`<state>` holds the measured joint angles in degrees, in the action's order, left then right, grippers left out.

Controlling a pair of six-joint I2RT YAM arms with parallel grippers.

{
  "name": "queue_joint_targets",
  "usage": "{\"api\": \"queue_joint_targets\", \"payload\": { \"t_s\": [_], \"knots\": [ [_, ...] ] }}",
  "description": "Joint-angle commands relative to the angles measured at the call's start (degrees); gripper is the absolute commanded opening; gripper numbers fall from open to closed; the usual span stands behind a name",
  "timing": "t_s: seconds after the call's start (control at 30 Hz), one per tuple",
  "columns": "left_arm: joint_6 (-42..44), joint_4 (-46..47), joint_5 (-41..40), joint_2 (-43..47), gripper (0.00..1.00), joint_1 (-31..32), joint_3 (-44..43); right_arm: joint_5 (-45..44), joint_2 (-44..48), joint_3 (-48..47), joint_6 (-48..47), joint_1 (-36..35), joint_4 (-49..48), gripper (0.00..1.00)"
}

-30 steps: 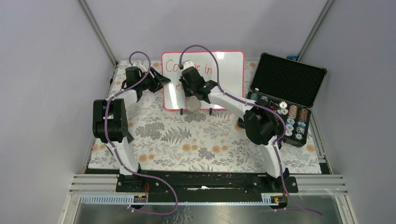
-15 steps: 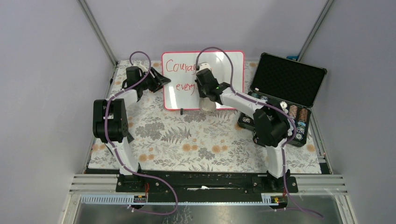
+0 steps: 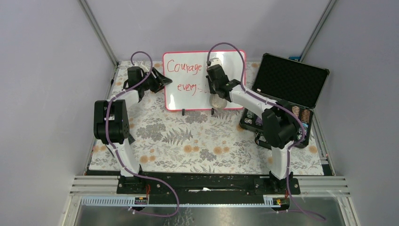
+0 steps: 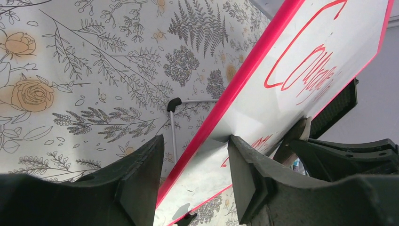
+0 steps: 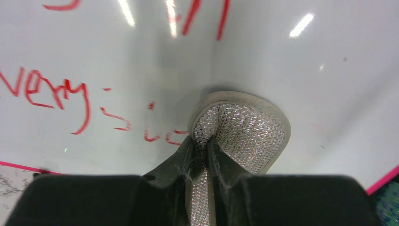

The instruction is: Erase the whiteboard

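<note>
Floral-patterned table (image 3: 188, 141), whiteboard (image 3: 188, 96) standing, open black case (image 3: 287, 84)

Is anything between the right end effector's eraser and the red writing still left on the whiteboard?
Nothing visible. The right end effector holds the sparkly eraser pad against the whiteboard, and the remaining red writing lies just beside it across bare board. The left end effector straddles the board's left frame edge, clear of that path.

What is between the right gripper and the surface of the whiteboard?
In the right wrist view, the right gripper is shut on a glittery silver eraser pad, and that pad lies against the whiteboard.
</note>
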<state>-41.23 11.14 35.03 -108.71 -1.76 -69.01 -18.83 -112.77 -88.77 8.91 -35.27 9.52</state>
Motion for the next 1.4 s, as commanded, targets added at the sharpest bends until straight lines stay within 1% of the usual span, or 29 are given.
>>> {"api": "queue_joint_targets", "payload": {
  "t_s": [0.0,0.2,0.3,0.4,0.53,0.63,0.7,0.77,0.83,0.93,1.0,1.13,1.23,1.37],
  "knots": [
    [1.8,-1.1,-2.3,1.8,0.54,0.8,-1.5,2.3,-4.7,-9.5,-0.7,-4.1,0.6,0.00],
    [1.8,-1.1,-2.3,2.4,0.53,0.9,-1.5,2.4,-15.6,-27.9,-0.6,-10.8,8.3,0.00],
    [1.8,-1.1,-2.4,2.7,0.53,0.9,-1.3,2.7,-20.0,-35.9,1.0,-11.5,12.5,0.00],
    [1.7,-1.1,-2.5,2.8,0.53,0.9,-1.3,-0.2,-21.6,-39.7,1.5,-11.4,15.3,0.00],
    [1.6,-1.1,-2.4,3.0,0.54,0.9,-1.4,-3.3,-19.5,-37.5,1.1,-10.6,15.5,0.00],
    [1.8,-1.1,-2.7,3.2,0.53,0.8,-1.2,-6.4,-16.3,-31.8,1.2,-9.0,14.8,0.00],
    [1.7,-0.6,-2.3,3.0,0.53,0.9,-1.1,-6.8,-12.7,-24.4,1.7,-7.1,11.4,0.00],
    [1.6,-0.1,-1.9,3.0,0.53,0.9,-1.0,-5.6,-8.2,-13.9,2.5,-4.5,6.2,0.00],
    [1.5,0.1,-1.9,3.0,0.53,0.9,-0.9,-4.7,-3.3,-6.8,3.5,-1.9,2.5,0.00],
    [1.2,0.4,-1.6,2.9,0.53,0.9,-0.8,-5.9,0.0,-1.8,3.2,0.4,1.4,0.00],
    [0.6,0.8,-1.3,2.7,0.52,0.9,-0.6,-6.5,0.3,-1.6,2.5,0.6,1.4,0.00],
    [0.2,1.5,-1.2,2.7,0.52,0.9,-0.2,0.7,-2.4,-5.4,4.7,0.4,1.3,0.00],
    [0.2,1.4,-1.2,2.7,0.52,0.9,-0.2,3.6,-6.5,-10.9,6.1,-1.6,2.7,0.00],
    [0.2,1.4,-1.0,2.7,0.52,1.0,-0.3,6.1,-12.1,-20.9,6.0,-6.0,6.0,0.00]
  ]
}}
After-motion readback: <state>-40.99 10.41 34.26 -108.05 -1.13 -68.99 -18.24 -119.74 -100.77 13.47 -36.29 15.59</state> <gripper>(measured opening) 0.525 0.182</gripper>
